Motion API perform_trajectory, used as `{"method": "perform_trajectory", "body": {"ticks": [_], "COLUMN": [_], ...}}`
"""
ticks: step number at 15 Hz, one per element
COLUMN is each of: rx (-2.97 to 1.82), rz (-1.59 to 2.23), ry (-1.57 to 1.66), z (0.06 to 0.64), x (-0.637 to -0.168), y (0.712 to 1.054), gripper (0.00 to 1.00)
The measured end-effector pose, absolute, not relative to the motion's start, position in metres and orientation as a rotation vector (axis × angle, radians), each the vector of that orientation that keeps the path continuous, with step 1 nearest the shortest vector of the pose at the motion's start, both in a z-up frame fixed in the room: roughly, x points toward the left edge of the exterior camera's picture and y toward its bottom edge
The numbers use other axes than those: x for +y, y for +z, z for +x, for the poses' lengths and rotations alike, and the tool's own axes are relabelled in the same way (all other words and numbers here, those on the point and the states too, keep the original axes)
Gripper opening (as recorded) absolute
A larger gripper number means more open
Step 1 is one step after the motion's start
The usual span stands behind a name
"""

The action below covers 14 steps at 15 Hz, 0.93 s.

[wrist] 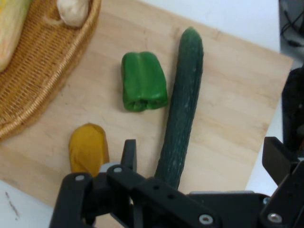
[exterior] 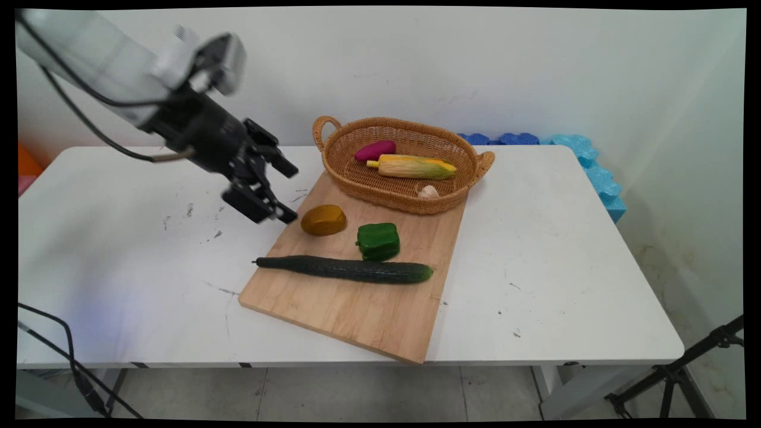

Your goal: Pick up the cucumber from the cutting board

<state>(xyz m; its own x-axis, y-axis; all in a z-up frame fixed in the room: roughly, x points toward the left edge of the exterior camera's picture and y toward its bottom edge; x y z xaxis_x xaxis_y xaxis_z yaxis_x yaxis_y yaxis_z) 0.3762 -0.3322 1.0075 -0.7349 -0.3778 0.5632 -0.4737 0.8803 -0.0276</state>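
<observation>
The arm reached in high and tilted, and its gripper (exterior: 284,191) hung in the air with its jaws wide apart, holding nothing. It was well above the level of the brown potato (exterior: 323,220) on the wooden board (exterior: 368,309). The green pepper (exterior: 378,241) and long cucumber (exterior: 348,269) lay on that board too, past the potato.

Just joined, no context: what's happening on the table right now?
The gripper hangs open and empty above the left end of the cutting board, nearest the yellow-brown potato. A green pepper and a cucumber also lie on the board. The wicker basket behind holds corn, a purple vegetable and garlic.
</observation>
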Motion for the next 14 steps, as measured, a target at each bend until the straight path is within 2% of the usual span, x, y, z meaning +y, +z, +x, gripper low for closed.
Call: {"method": "perform_trajectory", "body": {"ticks": [10, 14], "rx": [-2.656, -2.69], "rz": [0.617, 0.606], "ry": [0.142, 0.131], "z": [0.326, 0.317], "x": [-0.37, -0.378], "y": [0.918, 0.894], "gripper": [1.0, 1.0]}}
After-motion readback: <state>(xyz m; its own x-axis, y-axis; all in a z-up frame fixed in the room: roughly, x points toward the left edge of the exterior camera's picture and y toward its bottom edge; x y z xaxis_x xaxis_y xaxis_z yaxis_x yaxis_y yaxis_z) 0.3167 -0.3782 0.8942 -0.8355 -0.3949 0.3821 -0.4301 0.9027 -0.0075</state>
